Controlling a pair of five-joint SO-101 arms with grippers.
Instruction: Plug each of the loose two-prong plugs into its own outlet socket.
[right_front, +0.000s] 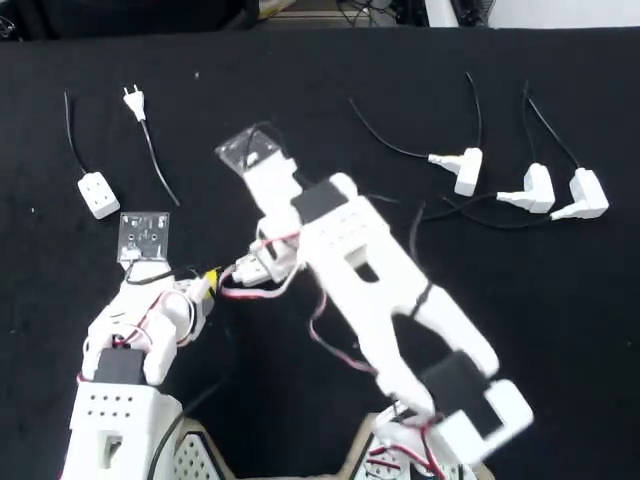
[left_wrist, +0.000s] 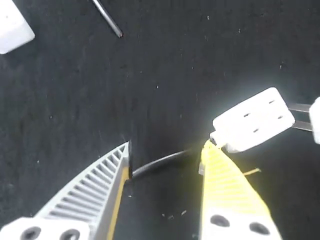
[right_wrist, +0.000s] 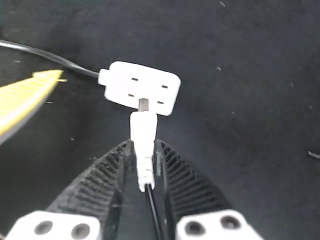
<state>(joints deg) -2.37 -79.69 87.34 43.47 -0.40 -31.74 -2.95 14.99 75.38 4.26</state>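
My right gripper (right_wrist: 144, 145) is shut on a white two-prong plug (right_wrist: 143, 127), whose black cord runs back between the fingers. The plug's prongs meet the face of a white socket block (right_wrist: 140, 92) lying on the black table. Two bare prongs (left_wrist: 300, 107) still show between plug and socket block (left_wrist: 252, 120). My left gripper (left_wrist: 167, 150) is open; the socket's black cord (left_wrist: 160, 162) passes between its fingers, and the yellow fingertip (left_wrist: 212, 150) rests by the socket's cord end. From above, the left gripper (right_front: 195, 270) is at the left and the right gripper (right_front: 250, 150) is at mid-table.
A second white socket block (right_front: 98, 193) and a loose two-prong plug (right_front: 133, 98) with a black cord lie at the back left. Three white corded pieces (right_front: 460, 168) (right_front: 535, 190) (right_front: 585, 195) lie at the back right. The table (right_front: 560, 330) is black.
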